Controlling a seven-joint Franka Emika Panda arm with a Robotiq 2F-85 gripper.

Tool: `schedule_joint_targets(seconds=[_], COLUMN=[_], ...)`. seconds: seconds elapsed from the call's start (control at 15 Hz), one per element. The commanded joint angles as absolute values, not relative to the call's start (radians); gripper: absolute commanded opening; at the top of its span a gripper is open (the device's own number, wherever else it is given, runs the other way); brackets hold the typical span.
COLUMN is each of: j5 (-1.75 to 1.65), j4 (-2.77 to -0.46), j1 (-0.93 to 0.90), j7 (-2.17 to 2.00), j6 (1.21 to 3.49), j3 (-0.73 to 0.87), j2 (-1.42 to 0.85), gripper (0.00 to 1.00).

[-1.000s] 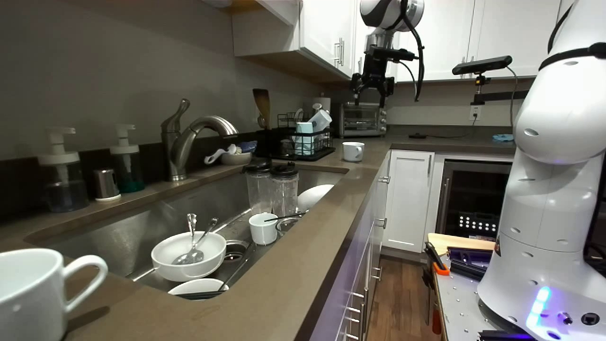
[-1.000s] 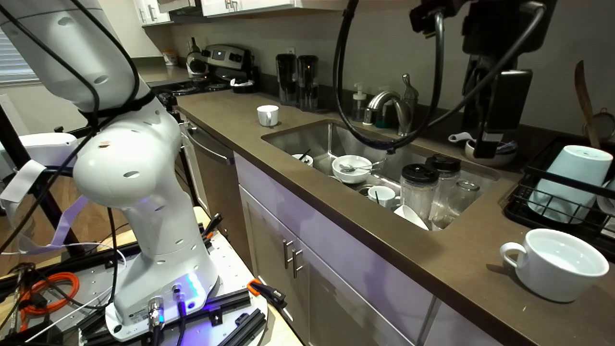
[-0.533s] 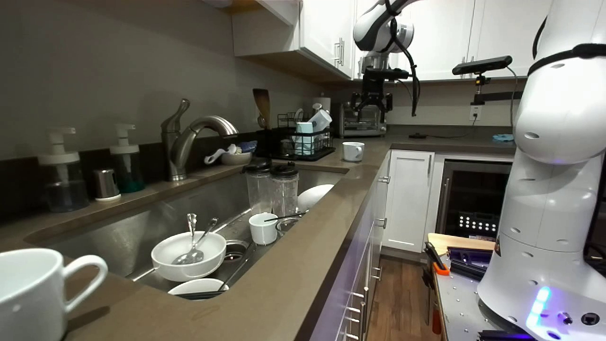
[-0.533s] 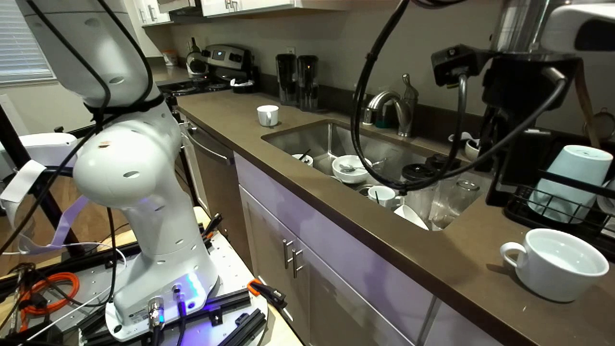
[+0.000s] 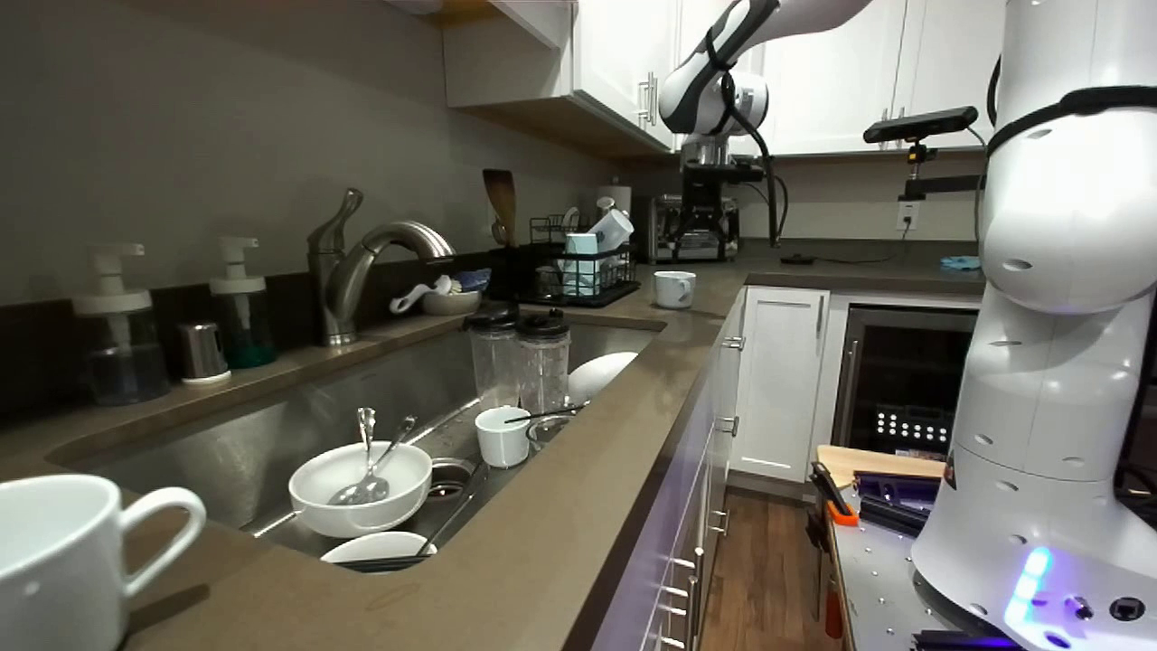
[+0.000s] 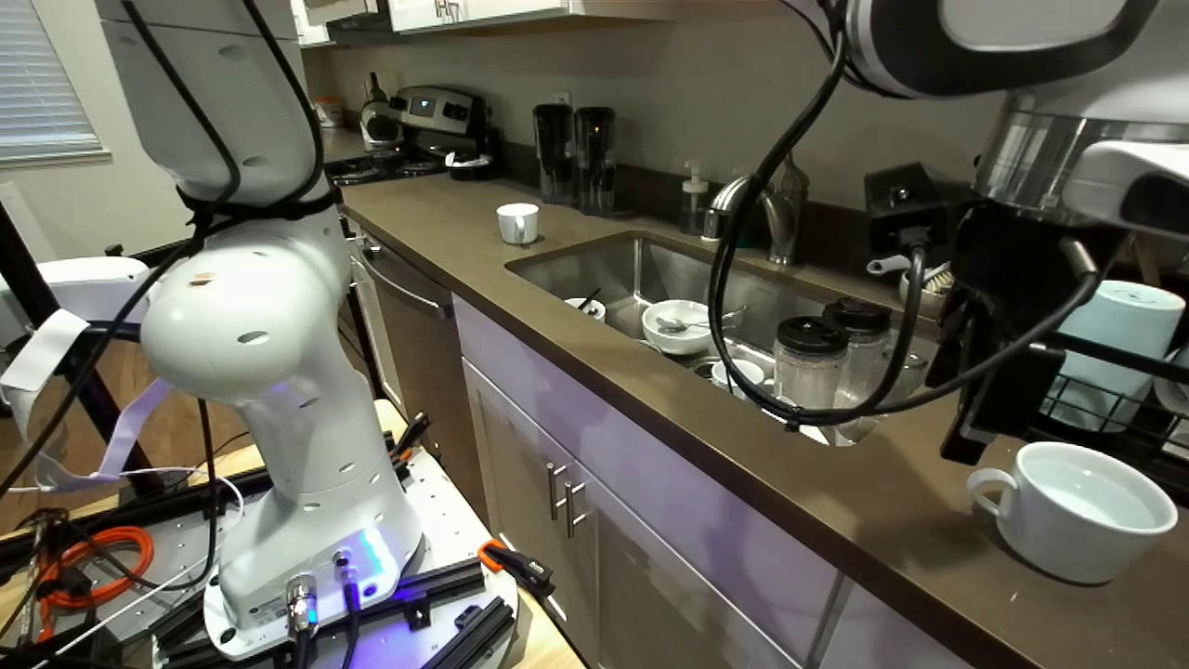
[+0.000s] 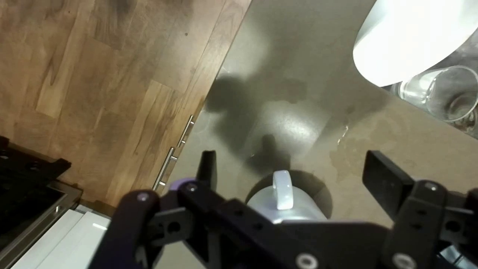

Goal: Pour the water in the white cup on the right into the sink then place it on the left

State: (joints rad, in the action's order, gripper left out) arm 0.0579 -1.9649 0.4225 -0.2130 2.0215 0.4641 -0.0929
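The white cup (image 6: 1082, 511) stands upright on the right end of the counter in an exterior view, with clear water inside and its handle towards the sink. It also shows in an exterior view (image 5: 670, 290) at the far end of the counter. In the wrist view the white cup (image 7: 261, 203) lies below and between the fingers, partly hidden by the gripper. My gripper (image 7: 291, 173) is open and empty, over the cup and apart from it. The gripper (image 5: 700, 253) points down in an exterior view. The steel sink (image 6: 608, 265) holds dishes; its wall (image 5: 226, 461) shows too.
A white loop-handled mug (image 5: 63, 561) stands at the counter's opposite end. A black dish rack (image 5: 624, 287) with cups stands beside the gripper. Two lidded clear containers (image 6: 810, 367) rise from the sink. The chrome faucet (image 5: 343, 280) curves over it. Cabinets (image 5: 624, 63) hang above.
My arm has moved down towards the counter, and the gripper has come lower and closer to the white cup. The cup and the dishes have not moved.
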Motion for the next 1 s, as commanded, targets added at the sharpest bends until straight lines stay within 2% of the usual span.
schedule_joint_targets(seconds=[0.0,0.93], j5=[0.113,0.162], j4=[-1.898,-1.761], j1=[0.448,0.512], j7=[-0.151,-0.041], j6=[2.034,2.084], j3=[0.454,0.404], j2=[-0.184,-0.357], gripper=[1.00,1.00])
